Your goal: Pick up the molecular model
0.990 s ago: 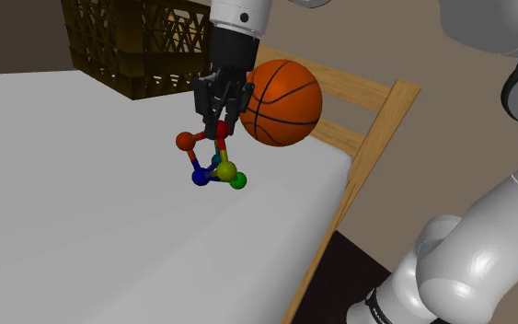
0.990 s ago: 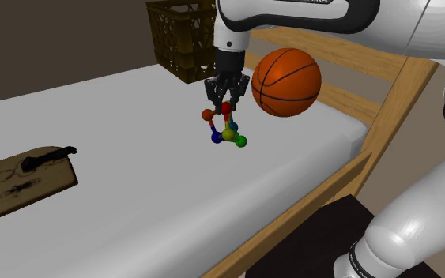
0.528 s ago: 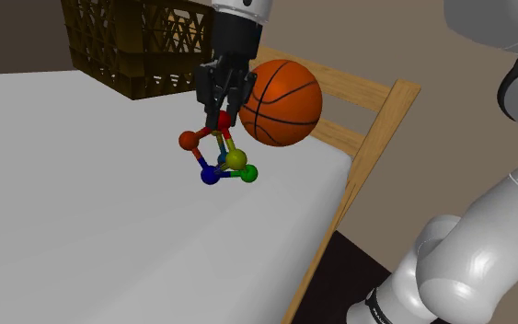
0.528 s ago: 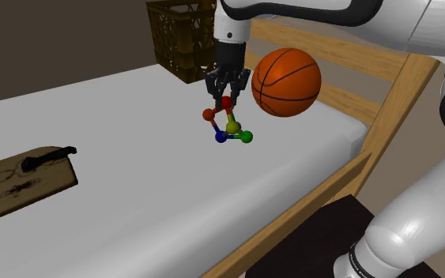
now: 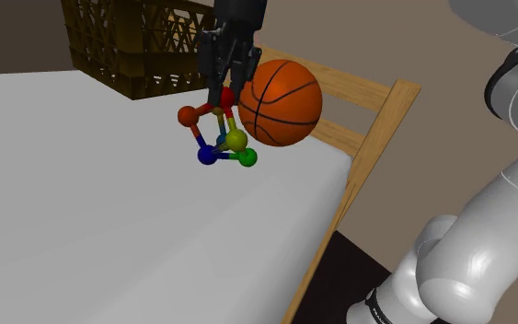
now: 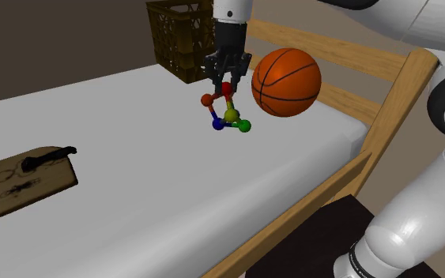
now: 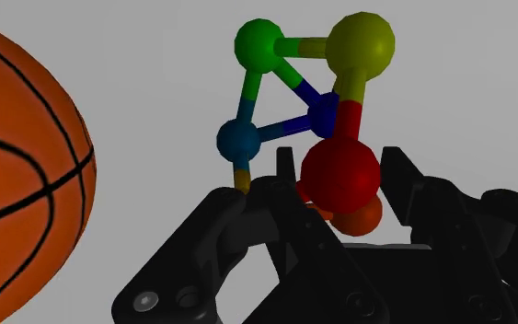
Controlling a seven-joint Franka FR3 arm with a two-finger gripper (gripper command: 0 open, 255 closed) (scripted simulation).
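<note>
Multicoloured balls and rods form the molecular model (image 5: pixel 235 140).

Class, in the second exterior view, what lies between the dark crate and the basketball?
There, the gripper, its jaws shut on the molecular model, hangs between crate and basketball; the shoulder view agrees.

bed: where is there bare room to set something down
Wide bare stretch of the bed between the board and the ball. Crowded toward the back: crate, ball, and the claw holding the model.
</note>
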